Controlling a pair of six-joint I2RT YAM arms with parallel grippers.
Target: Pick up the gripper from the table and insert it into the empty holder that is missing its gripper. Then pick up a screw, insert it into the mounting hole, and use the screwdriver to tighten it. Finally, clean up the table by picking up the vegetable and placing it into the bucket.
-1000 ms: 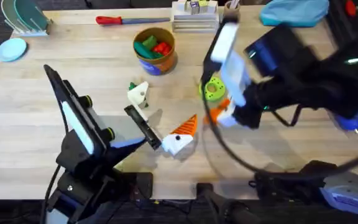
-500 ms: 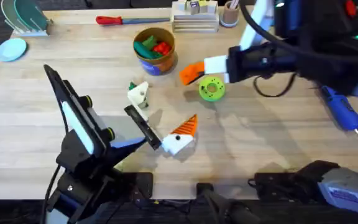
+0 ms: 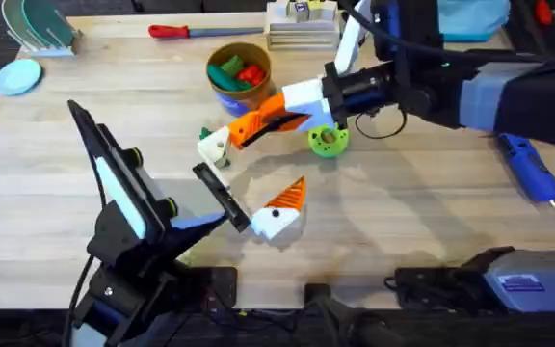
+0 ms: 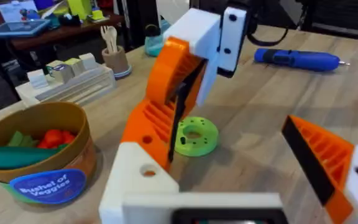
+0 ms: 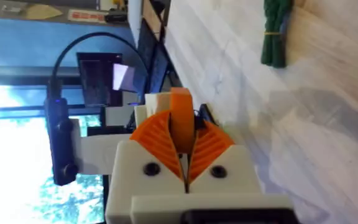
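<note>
Left gripper [image 3: 249, 178] sits low over the near table [image 3: 403, 212], jaws spread wide, nothing between them. One side carries an orange ribbed pad [image 3: 290, 196]; the other side is the bare white holder [image 3: 215, 145], plain white with a round hole on its face. Right gripper [image 3: 249, 128] reaches in from the far right across the middle, its two orange pads pinched tight on the orange finger [image 5: 180, 118], which stands edge-up between them. The tip of that bundle is right at the holder's far side; the left wrist view has them overlapping, but I cannot tell if there is real contact. Vegetable [image 3: 205, 133], dark green, lies flat on the table just beside the holder, by the right gripper's tip. Green disc [image 3: 329, 140] lies on the table just beside the right gripper's white body. Bucket [image 3: 241, 82] stands upright farther back, well apart from the holder, with green and red toys inside. Screwdriver [image 3: 528, 172] lies on its side far out on the right, untouched. Red-handled tool [image 3: 186, 31] lies along the far edge.
</note>
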